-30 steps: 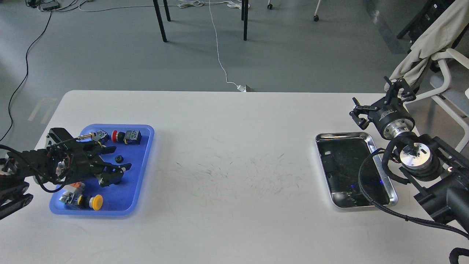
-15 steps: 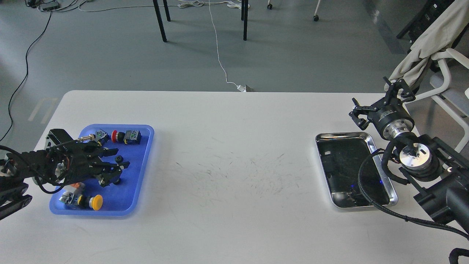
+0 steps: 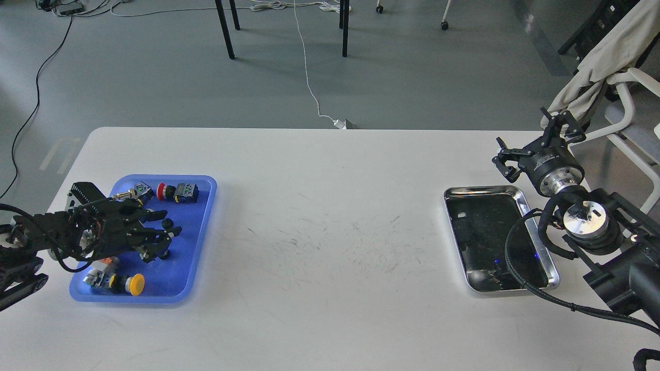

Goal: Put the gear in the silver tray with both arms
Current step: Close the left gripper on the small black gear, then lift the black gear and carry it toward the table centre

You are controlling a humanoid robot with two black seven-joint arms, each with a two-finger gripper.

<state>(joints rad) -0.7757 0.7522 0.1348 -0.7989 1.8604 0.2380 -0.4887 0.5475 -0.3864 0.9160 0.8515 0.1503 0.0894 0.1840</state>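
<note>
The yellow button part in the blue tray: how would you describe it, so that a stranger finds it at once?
Look at the blue tray on the left part of the white table. At its near edge lies the yellow button part. It is the only piece with a round yellow cap; the one at the far edge has a red cap.

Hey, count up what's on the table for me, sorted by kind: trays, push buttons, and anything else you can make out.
Trays: 2, blue tray and silver tray
Push buttons: 2, red and yellow
Small black gear: 1
Grey-black block part: 1
Total: 6; other parts under the left claw are too hidden to count.
</note>
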